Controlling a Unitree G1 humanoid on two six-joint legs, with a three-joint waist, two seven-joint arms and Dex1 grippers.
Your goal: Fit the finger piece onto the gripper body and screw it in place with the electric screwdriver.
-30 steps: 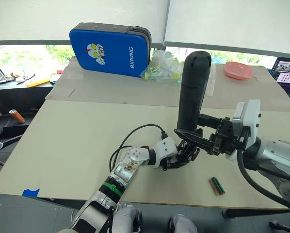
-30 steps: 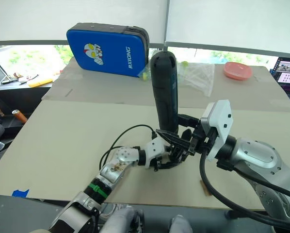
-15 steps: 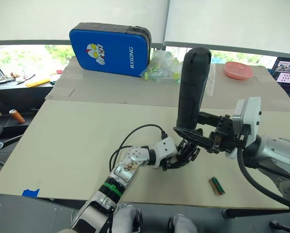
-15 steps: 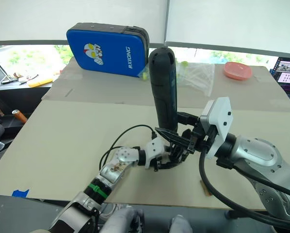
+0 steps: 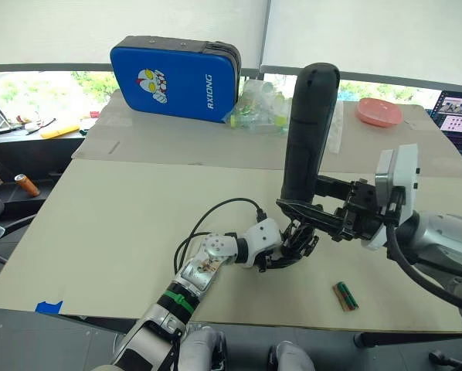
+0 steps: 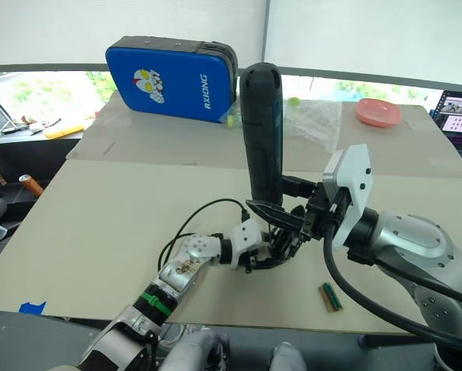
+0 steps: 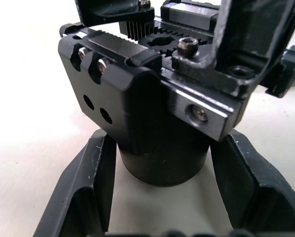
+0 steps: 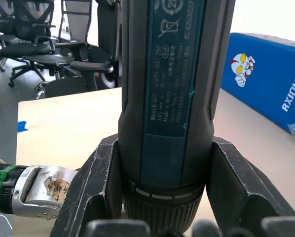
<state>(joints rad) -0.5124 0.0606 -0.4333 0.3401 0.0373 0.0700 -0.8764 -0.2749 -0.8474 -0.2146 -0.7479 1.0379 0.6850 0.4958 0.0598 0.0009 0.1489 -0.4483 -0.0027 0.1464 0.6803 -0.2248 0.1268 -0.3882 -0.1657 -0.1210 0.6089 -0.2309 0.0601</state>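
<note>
The gripper body (image 7: 157, 98), a black assembly on a round base, stands on the table in front of me. My left gripper (image 5: 293, 247) is shut on its base, one finger (image 7: 88, 187) on each side. The electric screwdriver (image 5: 308, 131), a thick black cylinder, stands nearly upright over the body with its tip pointing down. My right gripper (image 5: 291, 210) is shut on the lower end (image 8: 162, 163) of the tool. The bit is hidden behind the fingers. I cannot single out the finger piece among the black parts on top of the body.
A blue zip case (image 5: 177, 77), a clear bag of small items (image 5: 258, 108) and a pink dish (image 5: 379, 112) stand at the back of the table. A small green-brown stick (image 5: 344, 295) lies near the front edge on the right. A black cable (image 5: 215, 210) loops from my left wrist.
The screwdriver's top has shifted slightly up, and my right wrist has moved a little up. The left gripper and the body stay put.
</note>
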